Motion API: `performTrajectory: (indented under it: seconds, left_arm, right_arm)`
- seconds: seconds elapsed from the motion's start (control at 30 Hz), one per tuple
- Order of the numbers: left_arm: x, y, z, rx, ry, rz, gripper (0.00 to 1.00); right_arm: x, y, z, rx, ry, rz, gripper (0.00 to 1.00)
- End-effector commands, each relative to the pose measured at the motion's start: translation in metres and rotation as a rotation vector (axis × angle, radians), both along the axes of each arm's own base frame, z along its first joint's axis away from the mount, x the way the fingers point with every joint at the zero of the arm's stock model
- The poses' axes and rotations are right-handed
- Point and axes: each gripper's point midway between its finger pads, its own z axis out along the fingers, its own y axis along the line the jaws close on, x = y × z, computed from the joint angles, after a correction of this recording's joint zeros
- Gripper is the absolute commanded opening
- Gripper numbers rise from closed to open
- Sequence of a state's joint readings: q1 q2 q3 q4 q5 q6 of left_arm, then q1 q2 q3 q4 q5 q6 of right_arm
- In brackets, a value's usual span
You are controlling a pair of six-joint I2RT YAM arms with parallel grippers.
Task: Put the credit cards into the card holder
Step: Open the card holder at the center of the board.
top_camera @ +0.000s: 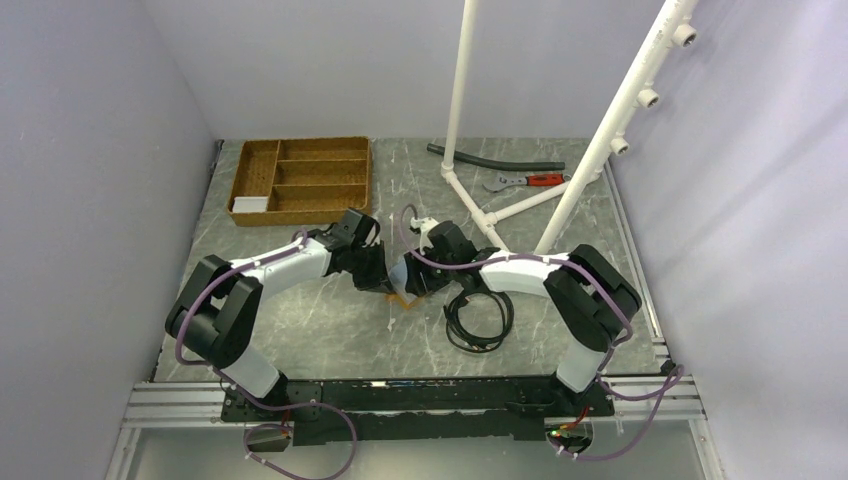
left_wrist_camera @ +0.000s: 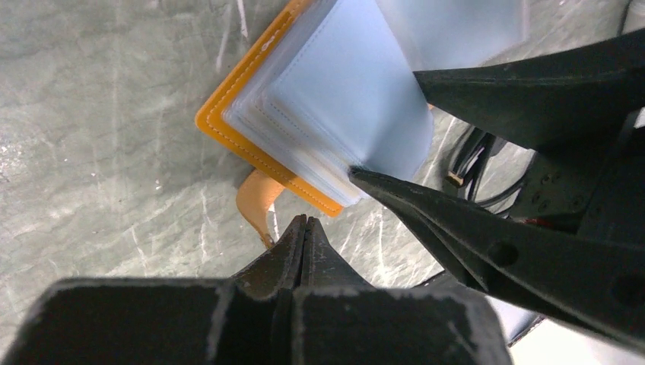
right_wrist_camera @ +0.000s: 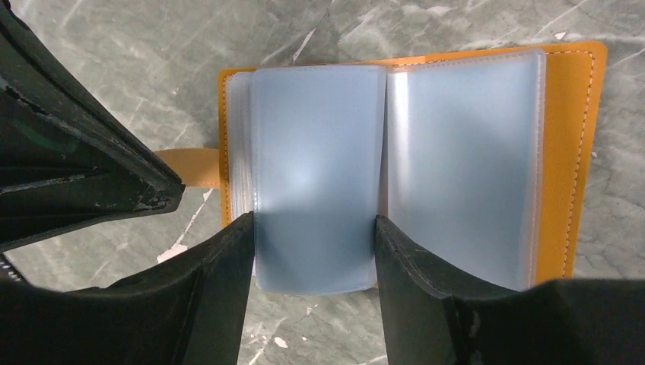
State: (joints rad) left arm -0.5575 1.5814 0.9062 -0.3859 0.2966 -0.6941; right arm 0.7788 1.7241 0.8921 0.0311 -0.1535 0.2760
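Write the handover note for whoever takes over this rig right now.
Left gripper: shut, nothing visibly held, beside the snap tab of the card holder.
Right gripper: fingers flank one pocket leaf; grip unclear.
Holder lies open on the table between the arms.
Credit cards: none in hand; a white flat piece in the wooden tray may be them.
Done: holder open. Left: fetch and insert cards.

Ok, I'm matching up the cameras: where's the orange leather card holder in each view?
Top external: the orange leather card holder is a small sliver mid-table.
Left wrist: upper centre, lying open.
Right wrist: fills the centre, spread open.
Shared landmark: the grey marbled tabletop under it.
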Motion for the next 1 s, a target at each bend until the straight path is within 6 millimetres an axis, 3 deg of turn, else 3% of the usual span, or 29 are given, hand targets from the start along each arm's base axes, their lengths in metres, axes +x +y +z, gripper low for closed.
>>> performTrajectory:
  seconds: [0.0, 0.2, 0.53, 0.67, 0.8, 0.97]
  left_arm:
    - [0.018, -0.018, 0.022, -0.07, -0.054, -0.027, 0.0]
    - [0.023, -0.024, 0.022, -0.084, -0.05, -0.03, 0.0]
    - [0.022, -0.02, 0.025, -0.072, -0.055, -0.022, 0.0]
    - [0.021, -0.021, 0.026, -0.076, -0.057, -0.023, 0.0]
    - [0.021, -0.023, 0.026, -0.089, -0.059, -0.025, 0.0]
    - [0.028, -0.035, 0.028, -0.144, -0.065, -0.027, 0.0]
  right_arm:
    - [-0.001, 0.001, 0.006, 0.117, 0.069, -0.003, 0.3]
    - [-0.003, 0.001, 0.002, 0.133, 0.089, 0.006, 0.51]
    - [-0.001, -0.003, -0.005, 0.095, 0.08, 0.01, 0.63]
    - [0.003, -0.008, -0.009, 0.069, 0.078, -0.023, 0.57]
    - [0.005, -0.009, -0.011, 0.07, 0.089, -0.058, 0.34]
    - [0.003, -0.003, -0.005, 0.173, 0.155, -0.086, 0.2]
